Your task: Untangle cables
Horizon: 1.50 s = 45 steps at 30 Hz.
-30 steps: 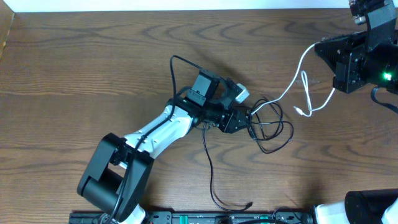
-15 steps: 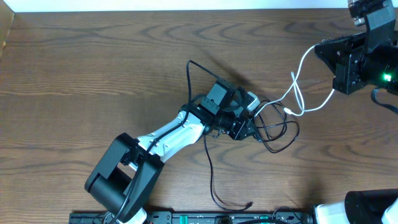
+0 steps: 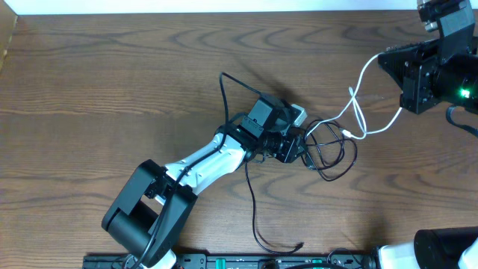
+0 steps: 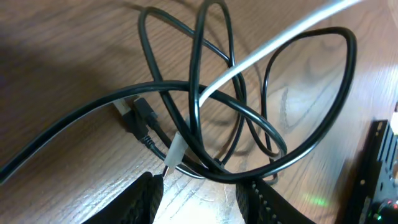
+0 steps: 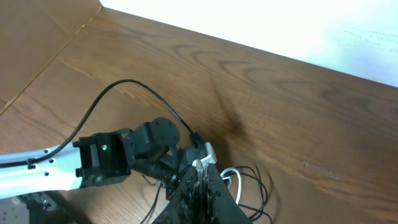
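A tangle of black cables (image 3: 348, 152) lies at mid-table, loops overlapping (image 4: 339, 106). The white cable (image 3: 357, 90) runs from the tangle up and right to my right gripper (image 3: 381, 58), which is shut on it; the shut fingers (image 5: 202, 171) show the white cable (image 5: 239, 182) at their tip. My left gripper (image 3: 299, 149) sits at the tangle's left edge, low over the wood. Its jaws (image 4: 202, 190) are open, a black loop crossing just ahead of the fingertips (image 4: 146, 199). A white plug (image 4: 176, 149) and a black plug (image 4: 140, 118) lie there.
One black cable (image 3: 252, 202) trails from the left gripper to a plug (image 3: 299, 245) near the front edge. A black rail (image 3: 224, 261) lines the front edge. The left arm (image 3: 202, 161) crosses the lower middle. The right arm's body (image 3: 437, 75) fills the far right corner.
My left gripper has moved right and a little down, in against the tangle. The white cable's hanging loop has shifted left. The right gripper has stayed put.
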Motion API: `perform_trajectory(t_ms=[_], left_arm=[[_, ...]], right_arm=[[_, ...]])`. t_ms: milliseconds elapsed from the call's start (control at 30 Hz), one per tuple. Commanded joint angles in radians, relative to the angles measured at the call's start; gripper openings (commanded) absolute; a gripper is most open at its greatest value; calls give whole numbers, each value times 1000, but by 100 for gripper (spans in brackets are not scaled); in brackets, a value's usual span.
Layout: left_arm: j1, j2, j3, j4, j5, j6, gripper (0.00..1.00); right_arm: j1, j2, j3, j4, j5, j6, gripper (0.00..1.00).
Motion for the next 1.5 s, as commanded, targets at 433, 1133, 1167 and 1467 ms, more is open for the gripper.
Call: perform_trajectory(t_ms=[433,1133,1167,1467], left_arm=[[-153,14,-3,28,-210,-488,43],[-172,14,-3,-61,-544,-550,8],[-169,14,-3,-61,-547,-538,8],[34,13,-3,-259,-546,-496,8]], right_arm=[[-4,-2,6,-1,-3,-13,1],[-4,-3,6,-3,-14,-12,1],[-4,-3,6,-3,-14,-12,1],[-4,-3,2,-4,106,27,1]])
